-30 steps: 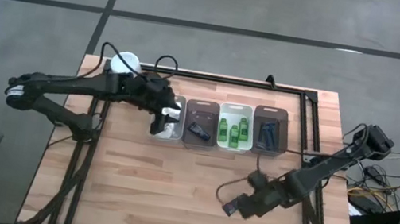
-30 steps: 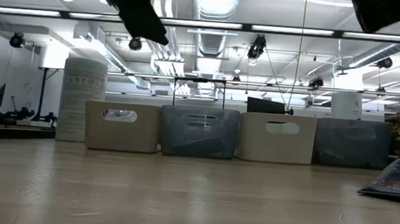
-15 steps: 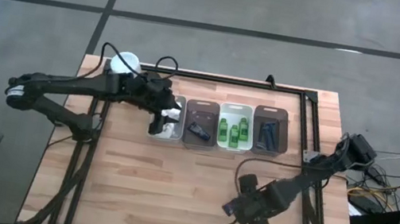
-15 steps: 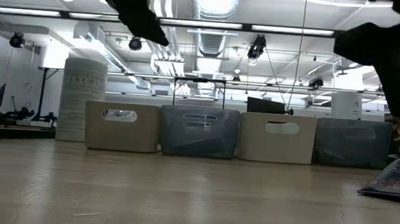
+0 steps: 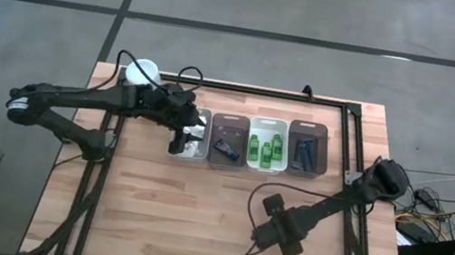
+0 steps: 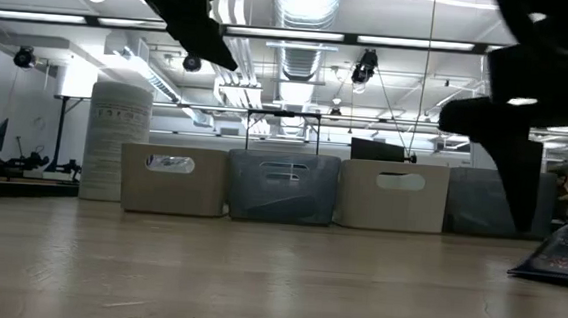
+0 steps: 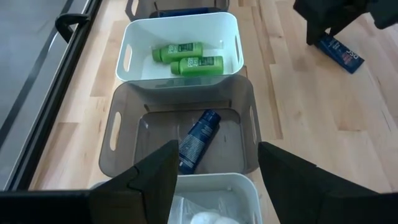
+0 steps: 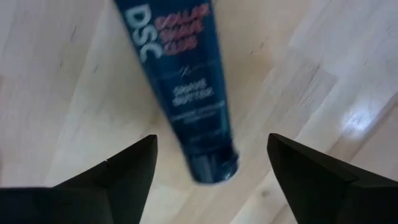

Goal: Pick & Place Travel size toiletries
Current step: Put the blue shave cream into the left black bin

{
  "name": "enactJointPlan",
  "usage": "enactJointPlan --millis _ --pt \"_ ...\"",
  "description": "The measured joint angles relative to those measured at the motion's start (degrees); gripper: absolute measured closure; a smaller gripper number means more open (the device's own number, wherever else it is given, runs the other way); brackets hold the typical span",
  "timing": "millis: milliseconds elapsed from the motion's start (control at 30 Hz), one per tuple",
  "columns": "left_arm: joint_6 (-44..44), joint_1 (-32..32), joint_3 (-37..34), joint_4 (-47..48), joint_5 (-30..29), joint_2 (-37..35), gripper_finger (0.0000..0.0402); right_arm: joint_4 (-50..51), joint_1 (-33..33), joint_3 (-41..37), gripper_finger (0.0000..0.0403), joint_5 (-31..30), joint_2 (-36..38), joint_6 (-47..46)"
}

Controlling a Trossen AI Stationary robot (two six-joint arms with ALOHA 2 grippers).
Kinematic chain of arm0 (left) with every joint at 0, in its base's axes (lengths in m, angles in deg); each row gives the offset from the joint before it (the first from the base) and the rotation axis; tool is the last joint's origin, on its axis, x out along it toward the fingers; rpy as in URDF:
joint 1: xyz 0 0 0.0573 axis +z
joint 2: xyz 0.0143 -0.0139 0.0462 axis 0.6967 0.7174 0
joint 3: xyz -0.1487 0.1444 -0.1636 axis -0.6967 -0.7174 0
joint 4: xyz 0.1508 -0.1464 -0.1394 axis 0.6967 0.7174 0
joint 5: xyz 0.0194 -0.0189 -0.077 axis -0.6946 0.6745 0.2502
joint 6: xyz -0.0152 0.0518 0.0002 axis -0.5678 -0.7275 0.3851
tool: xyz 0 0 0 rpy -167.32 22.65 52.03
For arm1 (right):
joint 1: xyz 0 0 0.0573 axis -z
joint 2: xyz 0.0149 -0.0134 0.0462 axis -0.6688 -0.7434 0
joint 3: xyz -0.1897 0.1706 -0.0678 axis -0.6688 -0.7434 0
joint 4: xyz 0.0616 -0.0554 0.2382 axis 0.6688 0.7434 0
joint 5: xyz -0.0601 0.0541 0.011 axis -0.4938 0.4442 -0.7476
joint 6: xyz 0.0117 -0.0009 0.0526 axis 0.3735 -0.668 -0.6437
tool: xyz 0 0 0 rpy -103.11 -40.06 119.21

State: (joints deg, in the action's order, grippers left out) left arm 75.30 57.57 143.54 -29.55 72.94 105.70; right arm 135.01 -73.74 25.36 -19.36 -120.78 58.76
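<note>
Right gripper (image 8: 211, 180) — fingers spread wide and empty, poised directly above a dark blue tube (image 8: 177, 87) that lies flat on the bare table (image 5: 158, 217), near the front right and well apart from the tray row. The tube passes between the two fingers without touching either.

Handling, as judged: a soft-walled plastic tube, light, with a glossy printed skin that may slip; it should dent under pressure rather than break. The sensible hold is across its narrow width near mid-length, the fingers straddling the body, not the rounded cap end, where it could squirt out of the grip.

Left gripper (image 7: 214, 180) — also parted and empty, hovering over the white tray (image 7: 217, 193) at the left end of the row, which holds white puffs (image 7: 205, 218). Beyond it lie a grey tray (image 7: 124, 124) with a second blue tube (image 7: 198, 141), then a white tray (image 7: 137, 37) with green bottles (image 7: 189, 56).

Views compared: the right wrist view alone shows the tube's lettering and its place between the fingers; in the high view the right arm (image 5: 324, 211) hides the tube entirely. The left wrist view shows it from afar on the wood. The low view gives tray fronts and the white container (image 6: 117, 139), with little of the contents.
</note>
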Motion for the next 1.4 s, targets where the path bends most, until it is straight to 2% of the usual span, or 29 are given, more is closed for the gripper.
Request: enactJointPlan --millis 233,500,733,900,1167,1400 --pt "1.4 0.0 -0.1 0.9 0.0 0.0 0.0177 -6.7 2.7 -3.0 0.0147 2.9 0.3 1.7" --pt "6.3 0.0 -0.1 1.8 0.2 0.0 0.0177 -8.2 2.8 -4.7 0.0183 5.0 0.3 -0.3" --pt "14.3 0.0 -0.1 1.7 3.0 -0.1 0.0177 -7.0 2.7 -3.5 0.0238 9.3 0.7 -8.6" --pt "21.0 -0.1 -0.1 1.7 5.1 -0.1 0.0177 -7.5 1.5 -1.9 0.0286 9.9 2.4 -14.0" --pt "27.9 -2.4 -0.1 1.5 12.2 -0.4 0.0177 -7.4 0.5 -0.2 0.0284 9.4 2.4 -26.3" --pt "21.7 -9.1 -0.1 1.5 15.0 -1.0 0.0177 -7.6 -0.6 1.7 0.0289 3.9 6.9 -40.8"
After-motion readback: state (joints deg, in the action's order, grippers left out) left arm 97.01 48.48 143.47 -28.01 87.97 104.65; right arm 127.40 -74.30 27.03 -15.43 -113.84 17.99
